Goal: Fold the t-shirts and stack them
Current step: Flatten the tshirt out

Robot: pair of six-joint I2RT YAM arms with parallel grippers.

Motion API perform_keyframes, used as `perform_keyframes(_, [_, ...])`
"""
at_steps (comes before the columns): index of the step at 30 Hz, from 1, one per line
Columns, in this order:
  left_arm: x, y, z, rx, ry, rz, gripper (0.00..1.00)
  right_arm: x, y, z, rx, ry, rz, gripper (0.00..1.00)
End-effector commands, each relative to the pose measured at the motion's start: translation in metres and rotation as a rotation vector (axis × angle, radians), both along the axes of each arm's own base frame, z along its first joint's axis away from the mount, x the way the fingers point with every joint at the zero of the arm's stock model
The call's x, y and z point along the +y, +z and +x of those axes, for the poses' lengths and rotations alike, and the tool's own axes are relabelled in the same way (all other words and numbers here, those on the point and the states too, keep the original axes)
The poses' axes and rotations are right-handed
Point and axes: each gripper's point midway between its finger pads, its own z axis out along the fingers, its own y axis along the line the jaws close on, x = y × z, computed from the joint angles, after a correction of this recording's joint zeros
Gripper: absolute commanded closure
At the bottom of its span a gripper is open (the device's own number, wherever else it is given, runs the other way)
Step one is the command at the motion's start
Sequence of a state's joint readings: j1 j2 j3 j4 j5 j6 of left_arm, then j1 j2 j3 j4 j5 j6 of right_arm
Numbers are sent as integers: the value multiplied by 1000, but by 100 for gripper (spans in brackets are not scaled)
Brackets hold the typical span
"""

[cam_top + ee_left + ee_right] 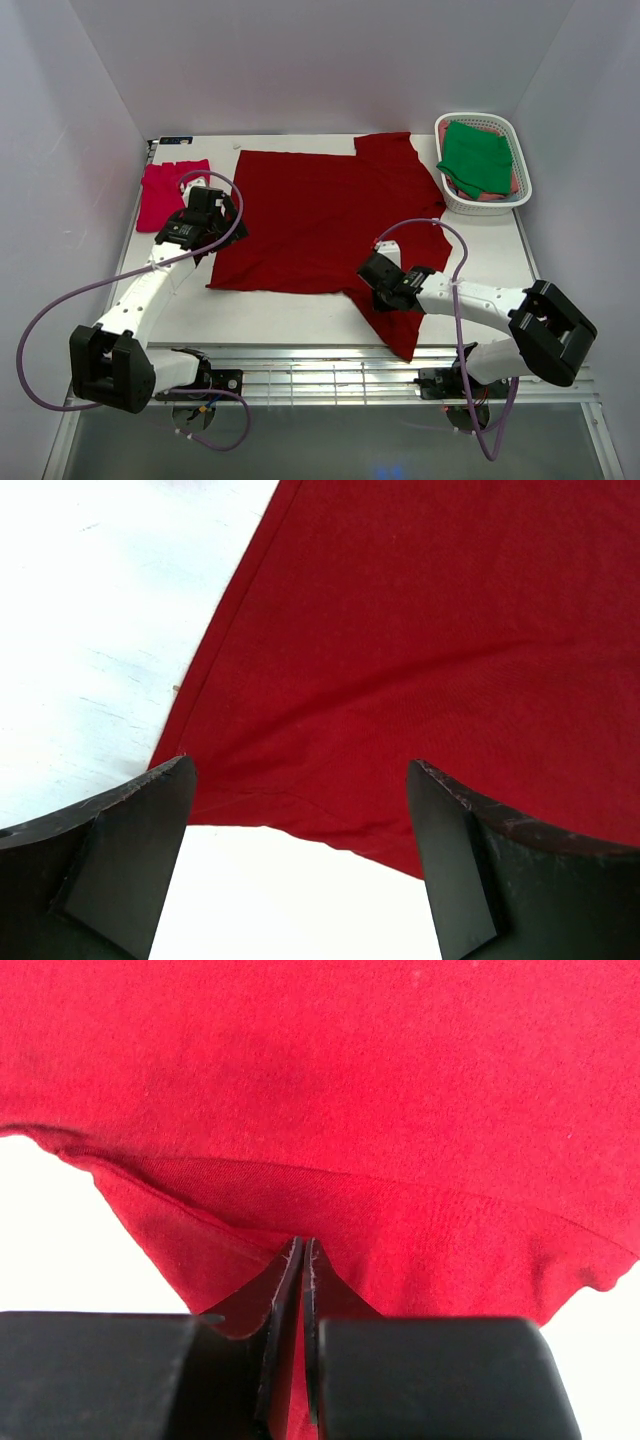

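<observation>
A large dark red t-shirt point(320, 215) lies spread flat across the middle of the table. My right gripper point(375, 272) is shut on its near edge by the lower sleeve, cloth pinched between the jaws point(302, 1250). My left gripper point(222, 218) is open and empty over the shirt's left near corner point(420, 660), its fingers point(130, 850) wide apart. A folded pinkish-red t-shirt point(170, 192) lies at the far left. A green t-shirt point(478, 158) lies in the basket.
A white slotted plastic basket point(520, 150) stands at the far right corner, with pink cloth under the green shirt. A wire rack point(320, 375) runs along the near table edge between the arm bases. White walls enclose the table on three sides.
</observation>
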State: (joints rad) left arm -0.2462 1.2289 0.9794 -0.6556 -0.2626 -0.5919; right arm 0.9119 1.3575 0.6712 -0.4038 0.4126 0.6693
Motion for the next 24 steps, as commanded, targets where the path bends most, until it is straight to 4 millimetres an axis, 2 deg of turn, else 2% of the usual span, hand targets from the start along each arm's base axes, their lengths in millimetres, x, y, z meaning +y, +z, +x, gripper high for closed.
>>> perform_keyframes(1, [5, 11, -3, -38, 15, 12, 4, 10, 25, -2, -24, 45, 16, 92])
perform_keyframes(3, [5, 12, -2, -41, 16, 13, 4, 19, 37, -6, -25, 76, 41, 92])
perform_keyframes(4, [5, 11, -3, -38, 16, 13, 4, 32, 51, -9, -42, 117, 74, 92])
perform_keyframes(8, [4, 7, -4, -26, 18, 9, 4, 59, 66, -36, -10, 223, 104, 92])
perform_keyframes(12, [3, 3, -3, -18, 18, 0, 4, 77, 54, -68, 61, 300, 101, 92])
perform_keyframes(16, [2, 2, -3, -12, 11, 3, 4, 86, 27, -99, 143, 365, 65, 92])
perform_keyframes(19, [3, 2, -4, -13, 8, 8, 4, 92, 15, -116, 179, 411, 35, 92])
perform_keyframes(22, [3, 0, -5, -7, 5, 11, 4, 96, 12, -122, 196, 420, 7, 90])
perform_keyframes(24, [2, -1, -5, -4, 1, 4, 4, 95, 19, -114, 156, 393, -19, 79])
